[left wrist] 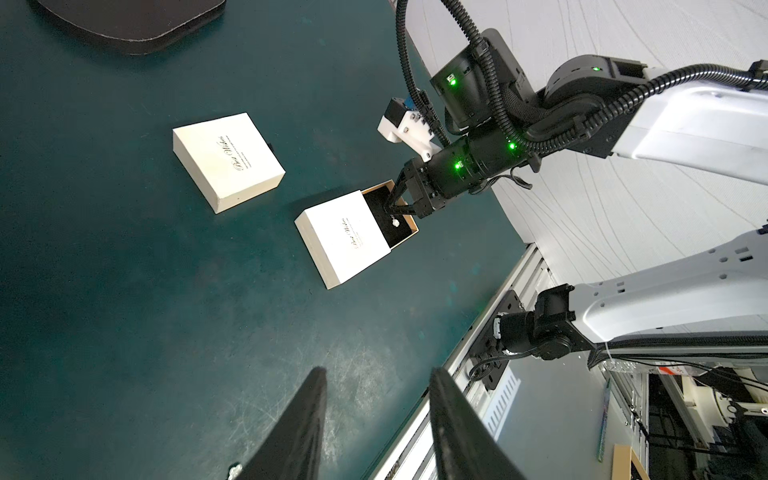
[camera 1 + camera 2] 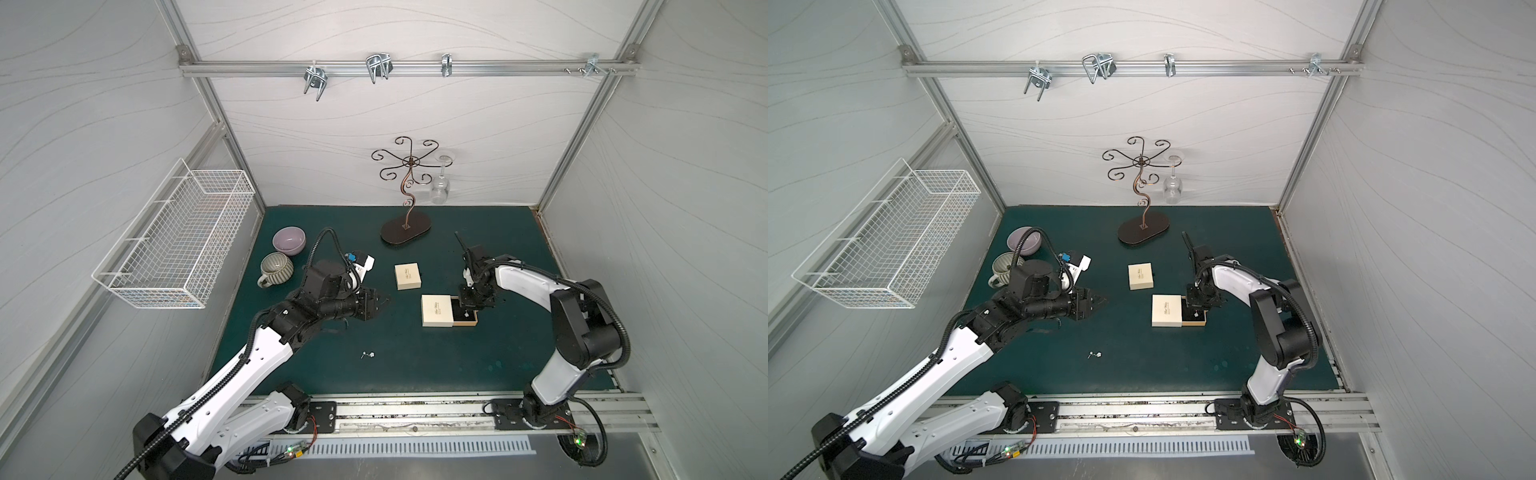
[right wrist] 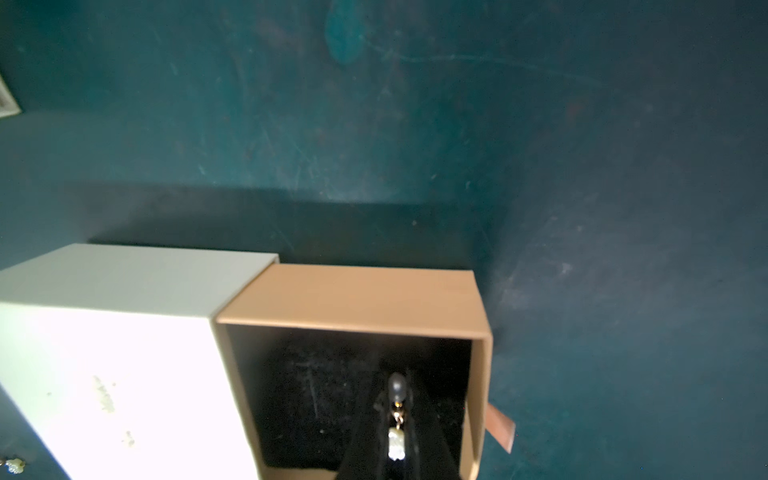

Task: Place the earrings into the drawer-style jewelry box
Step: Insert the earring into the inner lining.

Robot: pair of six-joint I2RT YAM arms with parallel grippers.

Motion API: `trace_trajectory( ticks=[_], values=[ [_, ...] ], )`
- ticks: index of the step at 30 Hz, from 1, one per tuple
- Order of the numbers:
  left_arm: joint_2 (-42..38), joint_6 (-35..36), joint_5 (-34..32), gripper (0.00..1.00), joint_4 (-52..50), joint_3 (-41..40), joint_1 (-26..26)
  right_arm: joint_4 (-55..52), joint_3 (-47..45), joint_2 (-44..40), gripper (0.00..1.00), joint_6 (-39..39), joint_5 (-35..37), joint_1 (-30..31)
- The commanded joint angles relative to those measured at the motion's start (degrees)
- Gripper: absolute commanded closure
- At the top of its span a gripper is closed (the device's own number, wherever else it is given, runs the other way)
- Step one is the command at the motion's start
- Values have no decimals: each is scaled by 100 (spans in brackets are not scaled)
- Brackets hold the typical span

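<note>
Between the closed right fingers (image 1: 394, 198), one earring (image 3: 397, 442) hung over the open drawer (image 3: 353, 297) of the jewelry box (image 2: 436, 309), not yet released. Near the half-open, empty left fingers (image 2: 380, 304), one earring (image 2: 368, 354) lay on the surface (image 2: 415, 365), awaiting collection. No other earring could be seen in the drawer.

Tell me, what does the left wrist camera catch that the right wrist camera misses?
Only the left wrist view shows the closed box, the stand's dark base and the right arm from outside. Only the right wrist view shows the brown pull tab on the open box. Both show the drawer-style jewelry box pulled open, with the right gripper shut on an earring above its black inside.
</note>
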Motion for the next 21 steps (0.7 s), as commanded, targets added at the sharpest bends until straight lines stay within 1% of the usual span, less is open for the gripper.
trace_trajectory(
  ticks=[1, 5, 8, 12, 17, 19, 21],
  values=[
    [-21, 99, 56, 56, 36, 172, 17, -37, 53, 79, 90, -58, 17, -39],
    [-12, 103, 47, 56, 29, 172, 18, -160, 129, -54, 77, -30, 25, -38],
    [-7, 98, 51, 56, 21, 172, 15, -304, 200, -189, 73, -10, 101, -38],
    [-19, 94, 47, 56, 24, 168, 19, -395, 246, -370, 73, 23, 130, -39],
    [-47, 85, -8, 55, 35, 146, 12, -509, 320, -506, 76, 71, 103, 51],
    [-46, 36, -110, 55, 11, 131, 14, -653, 429, -615, 77, 97, 105, 225],
    [-58, -51, -470, 56, -133, 150, 16, -710, 553, -792, 77, 177, 33, 508]
  ],
)
